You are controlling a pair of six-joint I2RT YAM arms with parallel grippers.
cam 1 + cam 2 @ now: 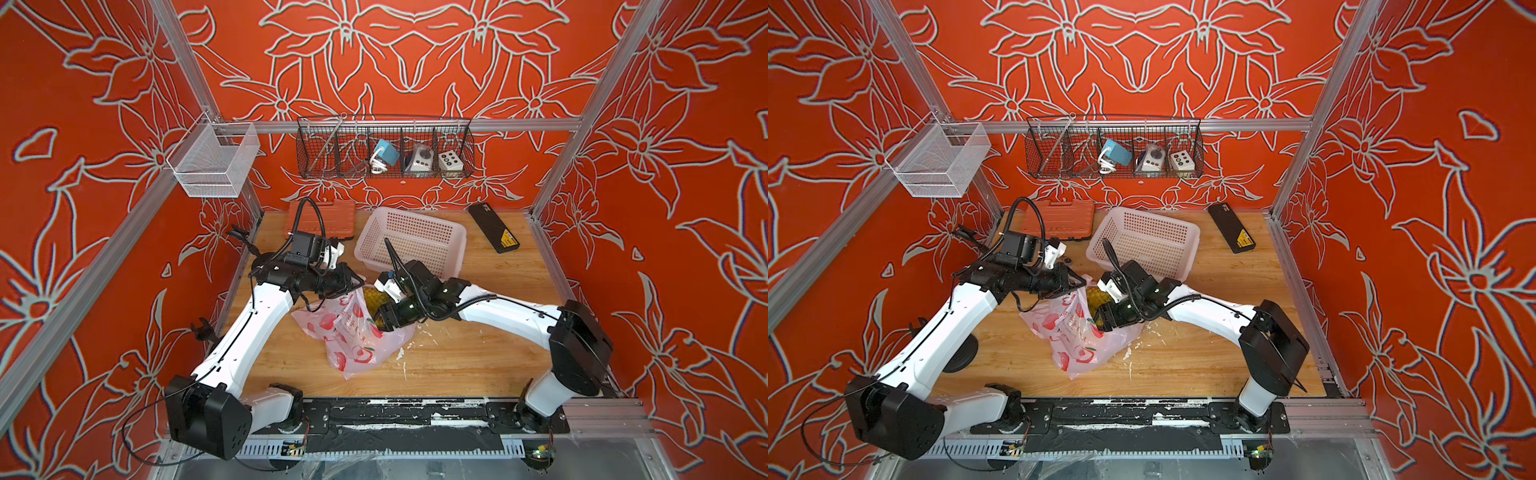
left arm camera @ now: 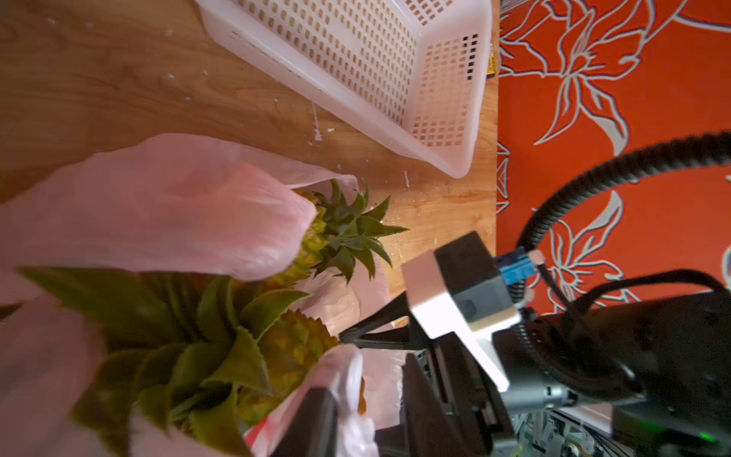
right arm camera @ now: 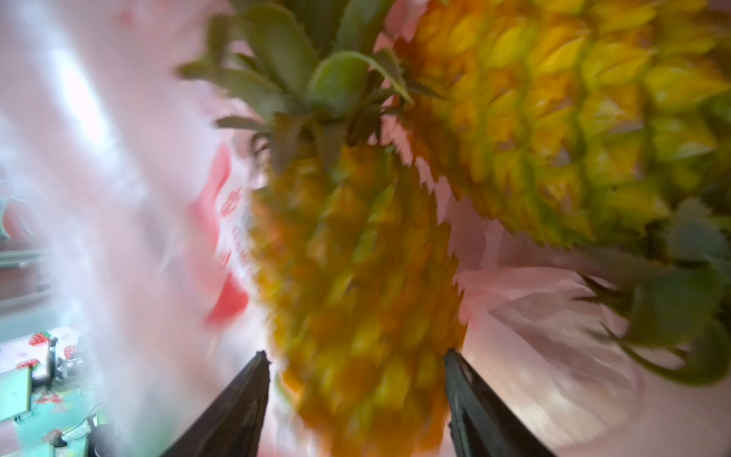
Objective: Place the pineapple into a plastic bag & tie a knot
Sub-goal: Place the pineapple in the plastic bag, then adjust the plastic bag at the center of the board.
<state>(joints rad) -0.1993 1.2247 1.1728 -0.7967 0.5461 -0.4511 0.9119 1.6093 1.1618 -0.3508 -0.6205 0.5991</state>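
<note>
- The pineapple [image 3: 356,285] at my right claw [image 3: 356,368] is down inside the plastic bag [image 1: 357,336], pink film around it in the right wrist view. My fingers stand on either side of its lower body. They are opening and have let go of it.
- A second pineapple [image 3: 573,118] lies just beside it in the bag, and the left wrist view shows both leafy crowns at the mouth.
- In both top views the bag sits near the middle of the tabletop [image 1: 457,357], mouth toward 12 o'clock, body trailing toward 6.
- My left claw [image 1: 353,282] is at the bag's rim on the 9 o'clock side. Pink film drapes over one finger [image 2: 316,415], but I cannot tell whether the claw pinches it.
- I judge the loading nearly done. My right claw is not yet out of the bag.
- No knot shows anywhere. Gathering the two handles and tying them is all still to do.
- The white basket [image 1: 411,241] stands at 12 o'clock of the bag, apart from it.
</note>
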